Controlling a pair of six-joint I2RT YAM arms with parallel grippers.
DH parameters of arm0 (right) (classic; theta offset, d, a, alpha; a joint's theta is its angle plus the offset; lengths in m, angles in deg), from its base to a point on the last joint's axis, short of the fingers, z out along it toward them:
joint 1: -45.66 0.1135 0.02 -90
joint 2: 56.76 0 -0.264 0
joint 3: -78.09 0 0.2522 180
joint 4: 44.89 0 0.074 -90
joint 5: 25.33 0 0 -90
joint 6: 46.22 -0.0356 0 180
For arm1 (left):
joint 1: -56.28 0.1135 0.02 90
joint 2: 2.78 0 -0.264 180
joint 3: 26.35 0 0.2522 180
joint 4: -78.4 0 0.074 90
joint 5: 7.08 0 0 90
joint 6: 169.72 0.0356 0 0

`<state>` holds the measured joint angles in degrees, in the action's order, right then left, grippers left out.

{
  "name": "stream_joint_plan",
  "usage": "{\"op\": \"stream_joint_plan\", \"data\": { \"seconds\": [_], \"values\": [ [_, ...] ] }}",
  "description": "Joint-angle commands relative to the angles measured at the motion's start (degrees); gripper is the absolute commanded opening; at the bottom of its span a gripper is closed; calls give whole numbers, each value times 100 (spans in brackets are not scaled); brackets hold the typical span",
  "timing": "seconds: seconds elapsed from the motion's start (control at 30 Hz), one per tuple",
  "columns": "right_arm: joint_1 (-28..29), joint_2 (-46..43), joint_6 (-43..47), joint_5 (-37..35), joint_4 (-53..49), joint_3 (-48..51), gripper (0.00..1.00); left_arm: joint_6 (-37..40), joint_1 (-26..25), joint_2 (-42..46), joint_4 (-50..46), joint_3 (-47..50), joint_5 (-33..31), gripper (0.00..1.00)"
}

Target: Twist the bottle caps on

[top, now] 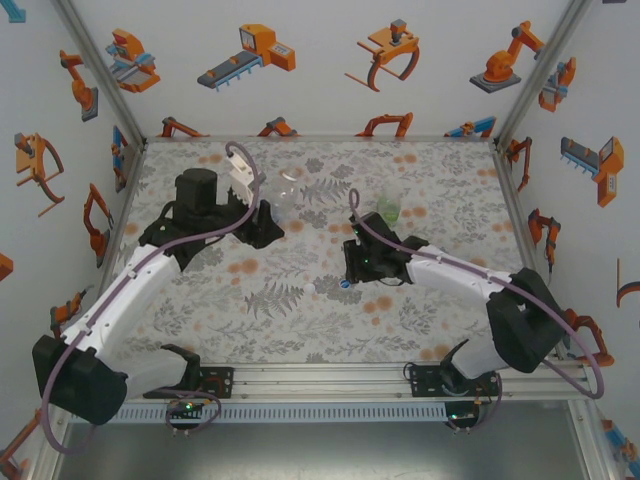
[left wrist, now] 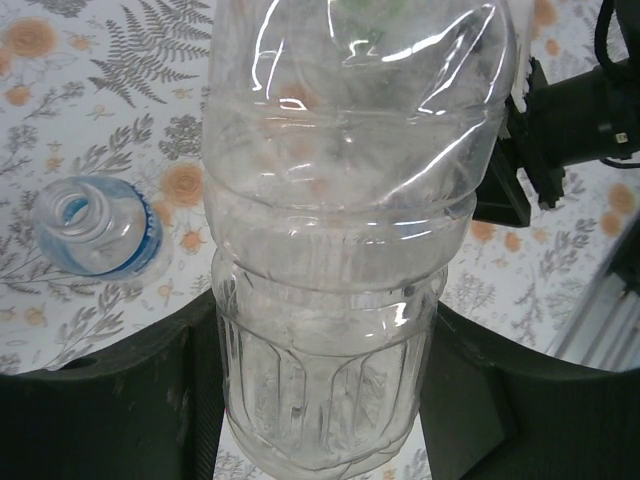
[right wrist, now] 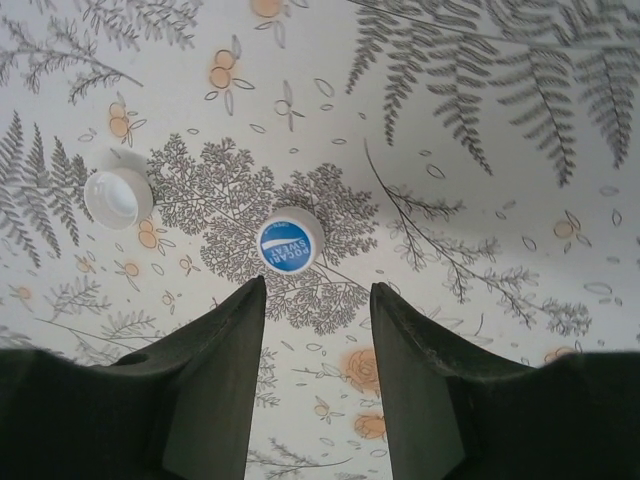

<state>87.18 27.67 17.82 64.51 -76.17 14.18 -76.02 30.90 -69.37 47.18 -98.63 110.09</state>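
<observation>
Centring my right gripper (right wrist: 317, 288), jaws parted and empty, over the blue cap (right wrist: 290, 243); left gripper (left wrist: 320, 400) clamps the colourless bottle (left wrist: 340, 250).

Glossy, clear, ribbed plastic: colourless bottle (left wrist: 330, 250). Smooth plastic: white cap (right wrist: 118, 197), blue-topped cap (right wrist: 289, 241). Matt printed covering: bench (right wrist: 480, 300). Matt black, faintly scuffed: jaws.
</observation>
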Motion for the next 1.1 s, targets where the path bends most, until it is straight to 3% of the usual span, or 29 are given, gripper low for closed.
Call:
{"op": "stream_joint_plan", "data": {
  "seconds": [0.0, 0.4, 1.07],
  "values": [
    [105, 302, 665, -364, -11, -290, 46, 452, 52, 248, 247, 261, -194, 0],
    [332, 1148, 877, -118, -10, -845, 44, 948, 80, 720, -98, 456, -432, 0],
    [524, 1338, 794, -306, -292, -888, 39, 965, 80, 964, -61, 561, -743, 0]
  ]
}}
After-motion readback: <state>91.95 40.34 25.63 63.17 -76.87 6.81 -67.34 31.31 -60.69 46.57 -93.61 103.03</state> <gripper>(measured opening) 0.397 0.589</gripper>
